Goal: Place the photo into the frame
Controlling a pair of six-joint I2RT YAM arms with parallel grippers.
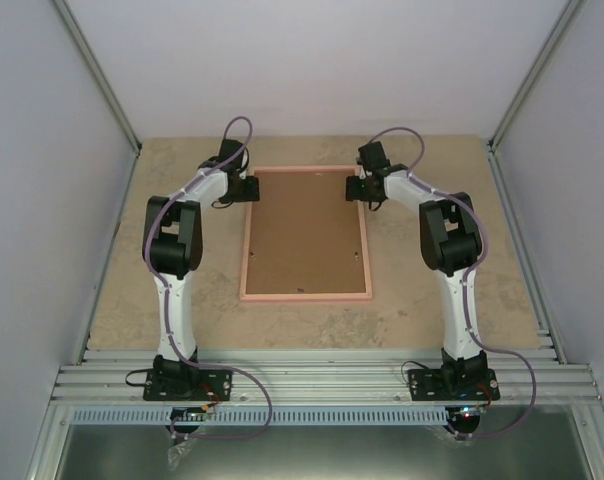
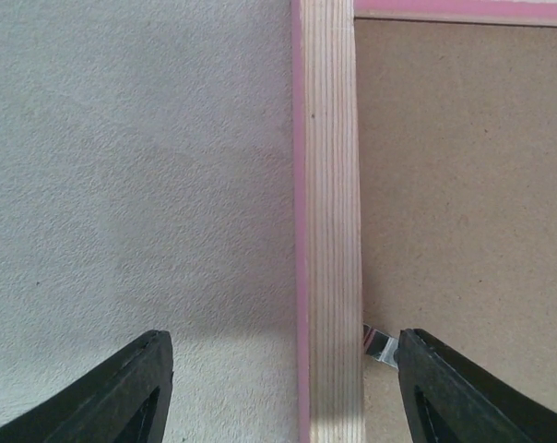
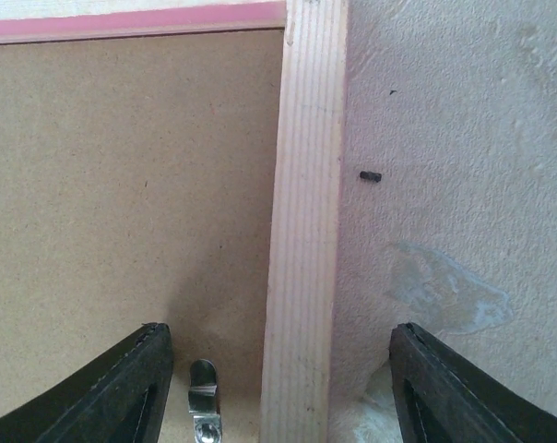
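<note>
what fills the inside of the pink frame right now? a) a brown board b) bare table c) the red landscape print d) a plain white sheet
A: in the top view a brown backing board fills the frame edge to edge, and both wrist views show the same brown surface inside its rails.

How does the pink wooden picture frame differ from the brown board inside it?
The pink wooden frame is a narrow pink-edged border with pale striped grain; the brown board is a solid, plain panel filling it. The frame is larger, enclosing the board. Both are rectangular, lying flat.
</note>
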